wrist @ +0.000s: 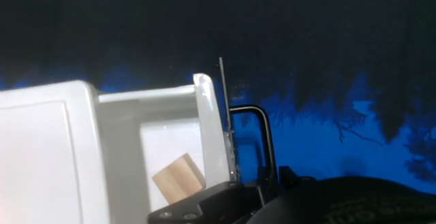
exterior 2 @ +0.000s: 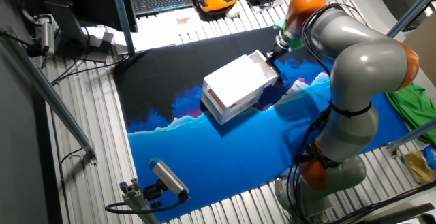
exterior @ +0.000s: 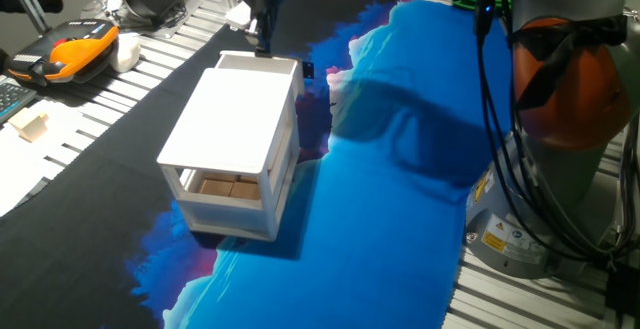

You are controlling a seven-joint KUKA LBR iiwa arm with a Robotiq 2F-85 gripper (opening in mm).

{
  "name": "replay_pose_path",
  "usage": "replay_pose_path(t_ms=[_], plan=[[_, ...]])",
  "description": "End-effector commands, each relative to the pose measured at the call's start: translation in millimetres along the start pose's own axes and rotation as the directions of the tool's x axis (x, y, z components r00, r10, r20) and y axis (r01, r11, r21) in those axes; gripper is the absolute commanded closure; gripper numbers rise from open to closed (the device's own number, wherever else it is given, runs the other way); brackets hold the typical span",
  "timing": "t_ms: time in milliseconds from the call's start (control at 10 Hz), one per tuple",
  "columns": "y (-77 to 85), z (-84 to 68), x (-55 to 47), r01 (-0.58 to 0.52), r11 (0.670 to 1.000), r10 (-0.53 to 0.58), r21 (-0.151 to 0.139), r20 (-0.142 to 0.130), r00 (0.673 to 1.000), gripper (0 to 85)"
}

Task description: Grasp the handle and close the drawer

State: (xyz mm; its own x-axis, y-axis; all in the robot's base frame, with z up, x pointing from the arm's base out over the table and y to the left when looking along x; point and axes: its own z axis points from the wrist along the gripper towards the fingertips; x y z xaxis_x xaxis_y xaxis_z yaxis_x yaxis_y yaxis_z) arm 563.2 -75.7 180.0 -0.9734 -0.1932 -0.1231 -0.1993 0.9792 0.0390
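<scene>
White cabinet (exterior: 235, 134) on a blue-and-black cloth (exterior: 400, 169), drawer (exterior: 258, 65) pulled partly out at its far end – hand (exterior: 262, 41) right at the drawer front by the black handle (wrist: 253, 139), wood block (wrist: 178, 176) inside, fingers shut.

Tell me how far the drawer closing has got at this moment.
Done: the gripper has reached the far end of the cabinet, by the black handle. In hand: the grasp itself; the fingers are closed, but whether on the handle cannot be told. Left: the push, since the drawer sticks out of the cabinet, with a wooden block visible inside.
</scene>
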Motion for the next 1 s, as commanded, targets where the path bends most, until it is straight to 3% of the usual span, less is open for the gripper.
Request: replay_pose_path(t_ms=[0,100,200,600,900], plan=[[0.0,0.0,-0.1,0.012,1.000,-0.012,-0.003,0.005,1.000,68.0],[0.1,0.0,-0.1,0.020,1.000,-0.020,-0.006,0.011,1.000,68.0],[0.1,-0.4,-0.1,0.025,1.000,-0.024,-0.012,0.014,1.000,51.0],[0.8,-4.7,-0.3,0.024,1.000,-0.023,-0.011,0.027,0.999,51.0],[-0.1,-16.7,-0.8,0.003,1.000,-0.003,0.001,0.009,1.000,51.0]])
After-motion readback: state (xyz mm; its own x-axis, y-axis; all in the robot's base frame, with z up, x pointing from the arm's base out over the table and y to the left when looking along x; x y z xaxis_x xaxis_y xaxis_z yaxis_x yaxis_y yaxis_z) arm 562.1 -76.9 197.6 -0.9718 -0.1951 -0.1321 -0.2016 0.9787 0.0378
